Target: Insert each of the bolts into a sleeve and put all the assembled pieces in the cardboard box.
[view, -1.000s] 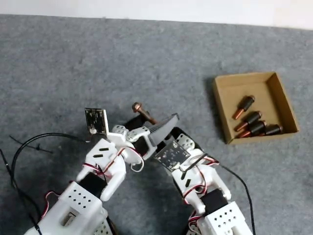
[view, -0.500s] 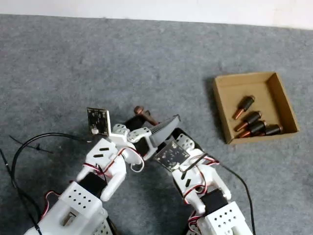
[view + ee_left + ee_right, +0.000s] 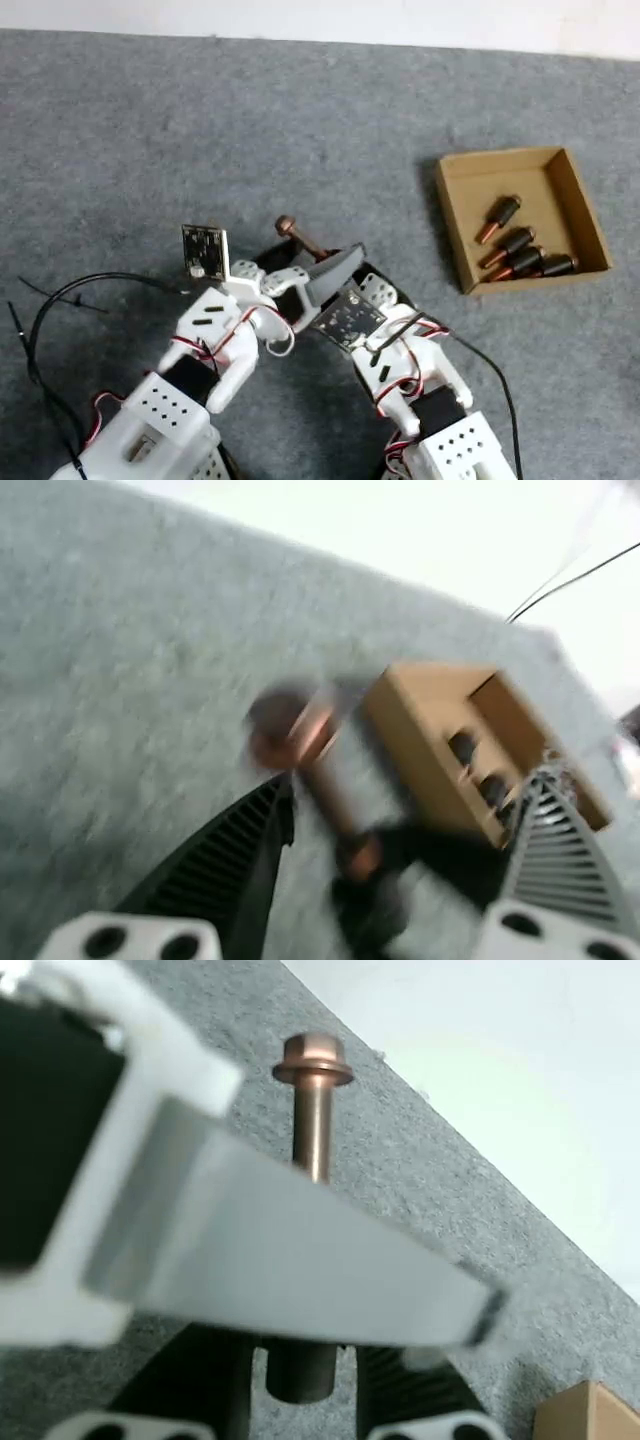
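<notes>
Boxed: four assembled pieces (image 3: 515, 242) in cardboard box (image 3: 452, 225) | Right claw (image 3: 300, 1385): clamped on sleeve (image 3: 299, 1368), bolt (image 3: 312, 1110) partly inserted | Left claw (image 3: 410, 785): spread wide, empty | Pending: seat bolt, box it.

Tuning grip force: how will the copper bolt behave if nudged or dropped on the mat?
The bolt looks like solid metal, so probably stiff and heavy for its size. Its round shank and wider flanged head suggest it would roll in an arc, though the grey mat should damp that. The smooth shank may slide in the sleeve.
</notes>
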{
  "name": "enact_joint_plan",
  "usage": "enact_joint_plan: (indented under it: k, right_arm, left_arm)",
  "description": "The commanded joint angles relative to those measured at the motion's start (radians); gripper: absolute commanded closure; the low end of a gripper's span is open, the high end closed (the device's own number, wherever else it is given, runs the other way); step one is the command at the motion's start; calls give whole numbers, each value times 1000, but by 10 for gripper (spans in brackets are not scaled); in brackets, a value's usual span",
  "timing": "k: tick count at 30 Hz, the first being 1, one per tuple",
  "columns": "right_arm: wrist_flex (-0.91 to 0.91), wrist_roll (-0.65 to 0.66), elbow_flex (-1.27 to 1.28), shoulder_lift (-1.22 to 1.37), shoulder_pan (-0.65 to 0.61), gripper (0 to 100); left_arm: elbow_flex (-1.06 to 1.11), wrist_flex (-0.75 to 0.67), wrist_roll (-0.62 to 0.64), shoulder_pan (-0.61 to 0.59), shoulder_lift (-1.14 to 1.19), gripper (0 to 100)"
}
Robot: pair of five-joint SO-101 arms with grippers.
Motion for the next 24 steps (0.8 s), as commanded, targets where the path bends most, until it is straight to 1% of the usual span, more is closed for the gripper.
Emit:
enact_joint_plan:
  k: [1,8,13,18,24]
  right_arm:
    - [-42,-9,131,-19,30,993]
    - [-44,-8,134,-19,35,993]
    - [-44,-8,131,-19,39,993]
    - [-44,-8,131,-19,39,993]
    - [-44,-8,131,-19,41,993]
  left_arm:
    - [-119,9,-14,33,15,671]
    - [-111,23,-8,35,13,674]
    - [1,20,-14,35,7,671]
    - [22,18,-15,31,5,671]
    - [22,15,-6,-62,5,671]
